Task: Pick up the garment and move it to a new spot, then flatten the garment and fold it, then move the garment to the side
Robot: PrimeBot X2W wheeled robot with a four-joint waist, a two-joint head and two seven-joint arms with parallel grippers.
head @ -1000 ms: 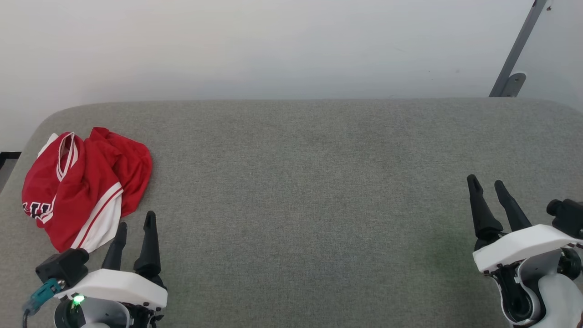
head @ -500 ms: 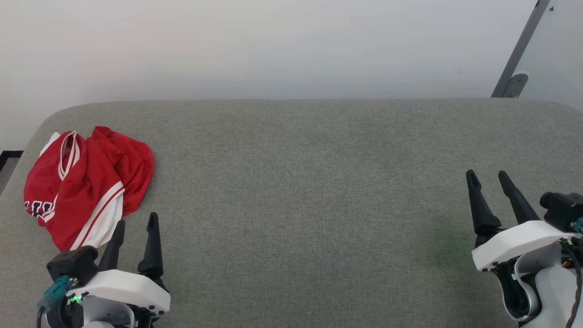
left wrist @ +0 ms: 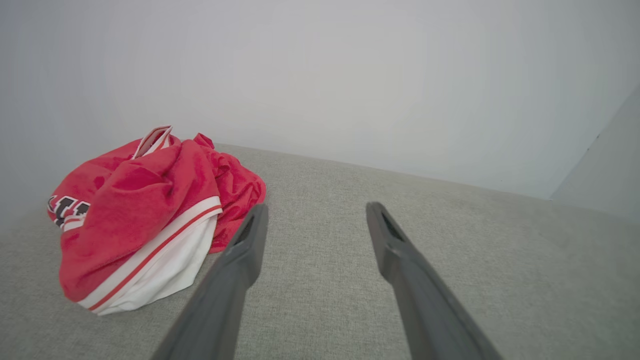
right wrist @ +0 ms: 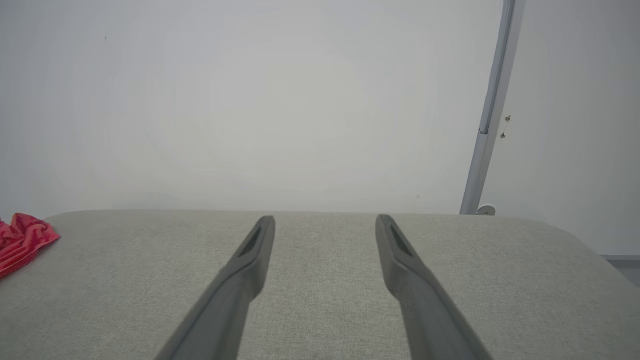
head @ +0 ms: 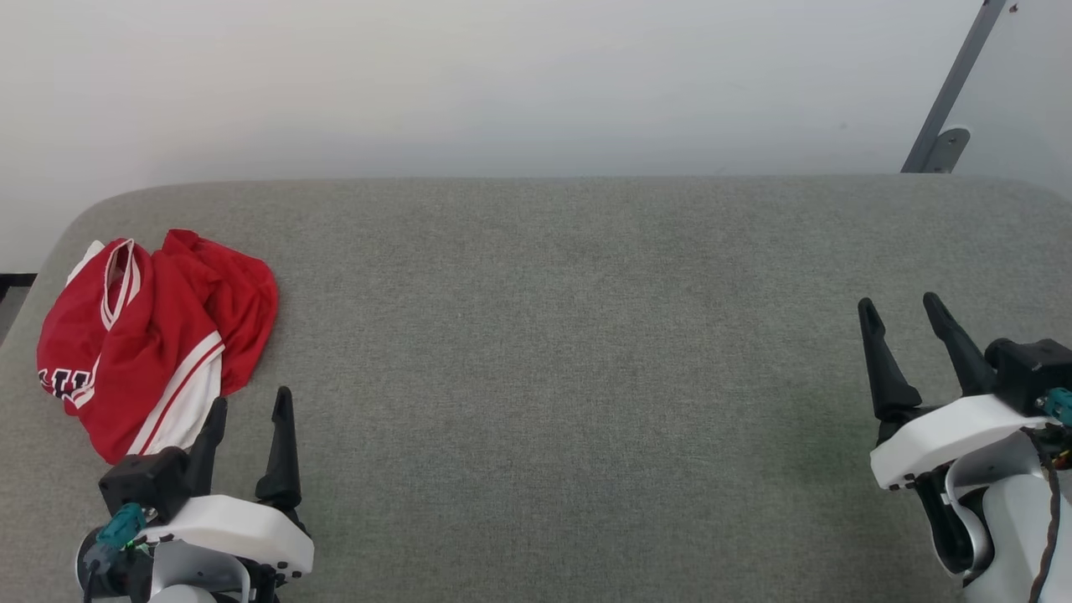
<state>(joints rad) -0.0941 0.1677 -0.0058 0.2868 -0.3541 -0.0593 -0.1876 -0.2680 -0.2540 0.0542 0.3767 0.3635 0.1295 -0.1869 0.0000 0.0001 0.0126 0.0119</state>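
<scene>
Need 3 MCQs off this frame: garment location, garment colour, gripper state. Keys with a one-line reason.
1. Where does the garment lie on the grey surface? A) right end B) centre C) left end
2. Its main colour? A) red B) blue C) green
3. State of the left gripper and right gripper? A) both shut B) both open, empty C) left holds the garment

1 C: it lies bunched at the left end in the head view.
2 A: red fabric with white trim.
3 B: both pairs of jaws stand apart with nothing between.
</scene>
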